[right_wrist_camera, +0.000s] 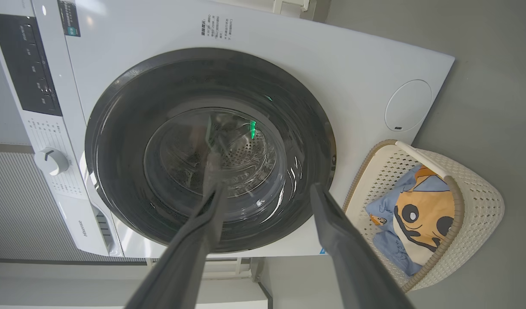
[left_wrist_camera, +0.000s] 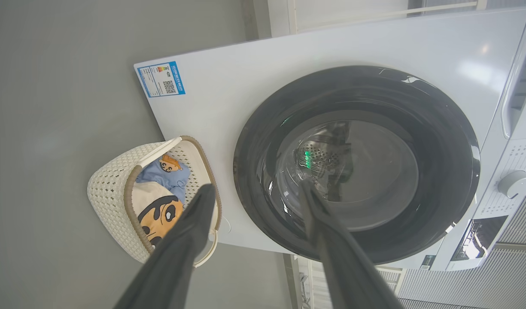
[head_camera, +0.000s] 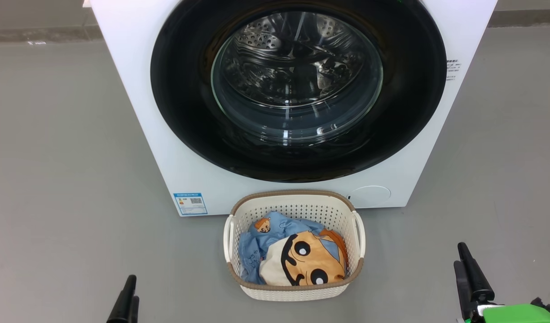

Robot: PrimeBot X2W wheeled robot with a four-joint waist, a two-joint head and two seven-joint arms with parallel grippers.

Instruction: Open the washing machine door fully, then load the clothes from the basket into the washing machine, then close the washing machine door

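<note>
Wrist views: both hands (left_wrist_camera: 256,186) (right_wrist_camera: 266,188) agape, empty

The head camera looks forward and down at the big white front-loading washing machine (head_camera: 198,175) from nearby. Both wrist cameras face its front, rolled sideways; all share its black-ringed glass door (head_camera: 297,85) and the cream perforated basket (head_camera: 292,294).

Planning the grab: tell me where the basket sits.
Head view, centre: the basket stands on the floor just before the washing machine, below its door.
</note>
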